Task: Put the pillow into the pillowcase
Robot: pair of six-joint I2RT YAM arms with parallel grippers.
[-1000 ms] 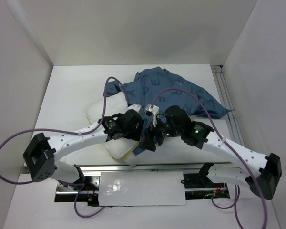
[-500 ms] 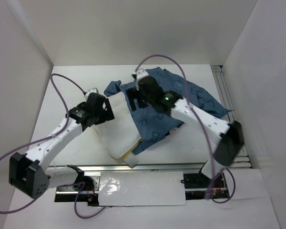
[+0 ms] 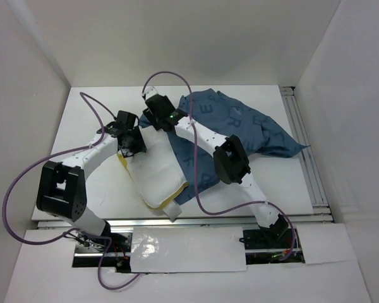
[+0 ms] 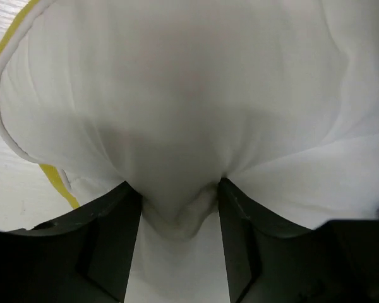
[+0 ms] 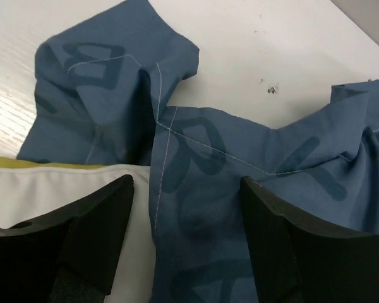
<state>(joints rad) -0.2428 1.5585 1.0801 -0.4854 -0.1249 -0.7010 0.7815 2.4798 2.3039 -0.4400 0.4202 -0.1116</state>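
The white table takes up most of what I can see, walled in by white panels. Across its far right half sprawls the pillowcase, crumpled blue cloth with darker letters, one corner trailing toward the right rail. To its left, nearer the middle, lies the pillow. It is out in the open and not inside the case, and its right edge rests against the blue cloth, a strip of which shows along the pillow's near right side. A thin yellow seam runs round its near corner.

Both arms reach in from the near edge. The right arm stretches diagonally over the pillowcase, while the left arm bends in from the left.

The left gripper sits at the pillow's far left corner. From its wrist view its fingers are closing on a puckered fold of the white pillow, with wrinkles fanning out from it.

The right gripper hangs over the case's far left corner, just beside the pillow's far edge. In its own view its fingers stand spread apart and released, with rumpled blue cloth between them. Whether the tips touch the fabric I can't quite make out.

Purple cables loop off both arms.
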